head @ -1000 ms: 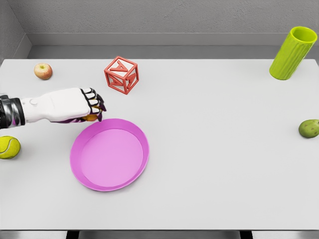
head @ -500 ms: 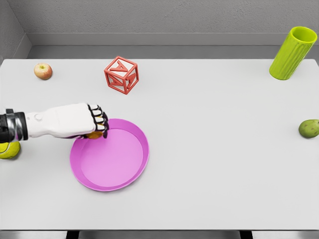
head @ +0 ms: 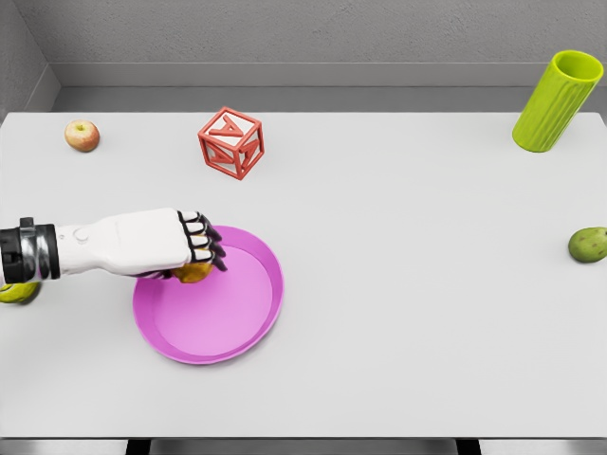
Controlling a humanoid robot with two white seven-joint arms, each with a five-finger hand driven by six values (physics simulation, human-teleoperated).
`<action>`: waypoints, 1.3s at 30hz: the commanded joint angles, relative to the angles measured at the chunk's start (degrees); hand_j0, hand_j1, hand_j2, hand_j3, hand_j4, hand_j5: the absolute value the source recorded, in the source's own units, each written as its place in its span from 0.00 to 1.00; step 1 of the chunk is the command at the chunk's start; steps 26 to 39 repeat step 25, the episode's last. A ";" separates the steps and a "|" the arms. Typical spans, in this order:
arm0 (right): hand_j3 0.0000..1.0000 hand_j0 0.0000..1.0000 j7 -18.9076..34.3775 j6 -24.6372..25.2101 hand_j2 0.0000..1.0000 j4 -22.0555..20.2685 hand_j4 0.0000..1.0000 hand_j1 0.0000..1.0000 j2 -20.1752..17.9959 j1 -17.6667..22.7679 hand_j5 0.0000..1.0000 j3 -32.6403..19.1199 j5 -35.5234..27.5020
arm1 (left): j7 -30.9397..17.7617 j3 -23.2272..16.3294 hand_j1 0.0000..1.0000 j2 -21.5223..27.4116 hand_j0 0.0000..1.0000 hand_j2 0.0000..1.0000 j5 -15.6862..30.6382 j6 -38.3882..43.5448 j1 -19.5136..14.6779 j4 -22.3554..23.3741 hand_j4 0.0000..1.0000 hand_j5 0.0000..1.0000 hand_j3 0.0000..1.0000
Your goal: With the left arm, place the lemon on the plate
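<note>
We see the left robot hand clenched around the lemon over the pink plate's rim at 10 o'clock. The table lies open toward 3 o'clock. A red block sits at 12 o'clock, an apple at 11, both well apart.

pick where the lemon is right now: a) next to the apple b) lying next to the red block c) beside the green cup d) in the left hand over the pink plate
d: the left hand is curled around the lemon above the pink plate.
</note>
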 commanded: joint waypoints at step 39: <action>1.00 1.00 0.00 0.00 1.00 -0.04 1.00 1.00 0.00 0.00 1.00 0.00 0.00 | -0.30 11.38 1.00 -0.94 1.00 1.00 5.43 0.07 0.44 17.43 1.00 1.00 1.00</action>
